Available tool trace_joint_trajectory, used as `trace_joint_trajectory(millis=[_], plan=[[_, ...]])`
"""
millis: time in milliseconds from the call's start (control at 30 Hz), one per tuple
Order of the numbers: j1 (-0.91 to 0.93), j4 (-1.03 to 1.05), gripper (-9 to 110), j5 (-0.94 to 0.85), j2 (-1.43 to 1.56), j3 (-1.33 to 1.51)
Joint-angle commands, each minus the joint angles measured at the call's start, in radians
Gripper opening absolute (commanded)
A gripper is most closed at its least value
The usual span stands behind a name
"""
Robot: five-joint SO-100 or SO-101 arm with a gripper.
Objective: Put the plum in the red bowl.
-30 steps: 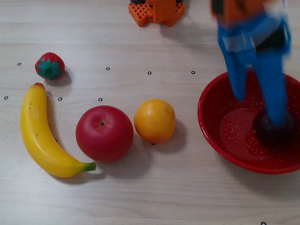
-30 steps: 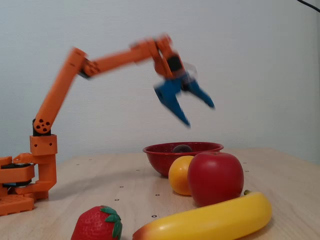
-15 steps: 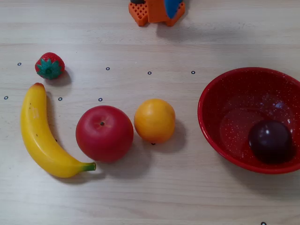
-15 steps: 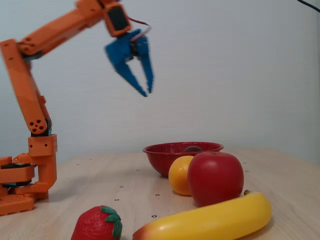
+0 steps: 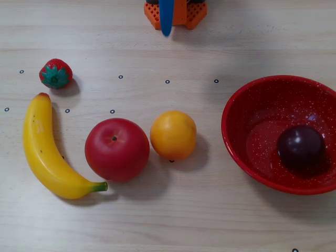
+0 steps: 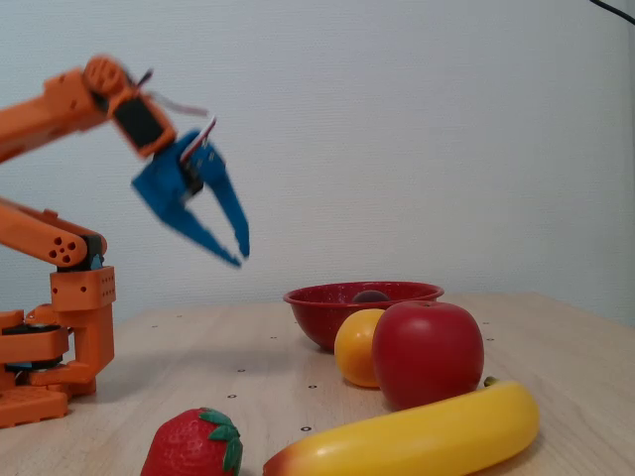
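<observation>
The dark purple plum (image 5: 300,147) lies inside the red bowl (image 5: 247,113) at the right of a fixed view, toward the bowl's right side. In the low fixed view only the plum's top (image 6: 370,296) shows above the bowl's rim (image 6: 327,297). My gripper (image 6: 242,258) hangs high in the air at the left, near the arm's base and far from the bowl. Its blue jaws stand a little apart with nothing between them. From above only one blue finger (image 5: 167,21) shows, at the top edge over the base.
An orange (image 5: 173,135), a red apple (image 5: 116,149), a banana (image 5: 47,152) and a strawberry (image 5: 55,73) lie left of the bowl. The orange arm base (image 5: 181,13) stands at the table's far edge.
The gripper left the plum in the bowl, rose, and swung back toward the arm's base. Its jaws have narrowed. The plum has shifted slightly inside the bowl.
</observation>
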Motion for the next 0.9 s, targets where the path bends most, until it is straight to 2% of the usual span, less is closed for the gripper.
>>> trace_joint_trajectory(millis=[0, 500, 667, 867], plan=[[-0.034, -0.078, 0, 0.014, 0.11, 0.072], [-0.08, -0.15, 0, -0.051, 0.526, 0.554], [-0.081, -0.221, 0, -0.049, 0.541, 0.667], [-0.057, -0.238, 0, -0.072, 0.541, 0.678]])
